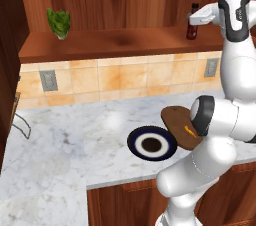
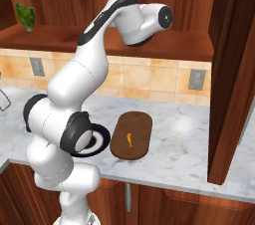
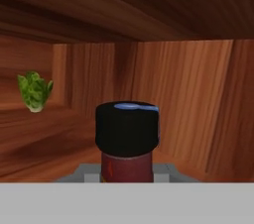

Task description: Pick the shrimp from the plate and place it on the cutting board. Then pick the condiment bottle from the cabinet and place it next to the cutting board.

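- The cabinet (image 1: 120,15) is the biggest thing here: dark reddish-brown wood with one long open shelf running above the tiled backsplash (image 1: 115,77).
- Below it sits a white marble counter (image 1: 70,145) that wraps around a corner on the left base view.
- The white arm (image 2: 74,84) reaches all the way up to that shelf, so the gripper (image 1: 196,19) sits at the shelf's right end, right at the condiment bottle (image 1: 192,22).
- The cutting board (image 2: 132,135) lies flat on the counter; in the right base view it's just beside the plate (image 1: 151,143), and in the left base view their edges look like they overlap a bit.
- The plate is partly hidden behind the arm's elbow in the right base view.
- A leafy green vegetable (image 1: 59,23) sits at the left end of the shelf, well apart from the bottle.
- The bottle stands upright on the shelf. In the hand view its black cap and red neck rise dead centre, with a grey finger (image 3: 89,172) tight against each side, so the jaws look clamped on the condiment bottle.
- The shrimp (image 2: 129,140) is lying on the cutting board, roughly in the middle.
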Motion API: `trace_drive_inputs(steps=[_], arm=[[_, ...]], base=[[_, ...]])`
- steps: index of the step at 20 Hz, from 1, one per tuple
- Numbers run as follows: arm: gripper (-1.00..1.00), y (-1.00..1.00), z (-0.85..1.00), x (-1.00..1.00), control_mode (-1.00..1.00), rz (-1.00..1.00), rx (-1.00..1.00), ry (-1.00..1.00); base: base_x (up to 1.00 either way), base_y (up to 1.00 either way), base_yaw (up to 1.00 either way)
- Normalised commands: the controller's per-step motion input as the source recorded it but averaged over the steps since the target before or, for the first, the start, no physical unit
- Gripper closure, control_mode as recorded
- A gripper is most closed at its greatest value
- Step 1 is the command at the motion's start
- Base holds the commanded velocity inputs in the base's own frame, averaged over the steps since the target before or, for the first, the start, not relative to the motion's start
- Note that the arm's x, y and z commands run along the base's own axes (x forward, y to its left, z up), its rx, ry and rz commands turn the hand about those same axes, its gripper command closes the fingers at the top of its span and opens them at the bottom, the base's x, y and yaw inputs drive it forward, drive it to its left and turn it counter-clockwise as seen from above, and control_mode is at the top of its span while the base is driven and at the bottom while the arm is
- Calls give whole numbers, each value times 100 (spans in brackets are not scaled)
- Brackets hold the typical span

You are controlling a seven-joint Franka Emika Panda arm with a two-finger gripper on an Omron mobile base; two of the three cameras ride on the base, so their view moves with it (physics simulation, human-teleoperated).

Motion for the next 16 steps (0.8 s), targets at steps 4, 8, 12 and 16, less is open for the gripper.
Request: trace_drive_inputs(steps=[4, 8, 12, 16], arm=[[100, -9, -1, -14, -100, 0, 1, 0], [100, -5, -3, -22, -100, 0, 1, 0], [100, -2, -2, -35, -100, 0, 0, 0], [100, 0, 0, -42, -100, 0, 0, 0]], base=[[0, 0, 0], [0, 0, 0], [0, 0, 0], [0, 0, 0]])
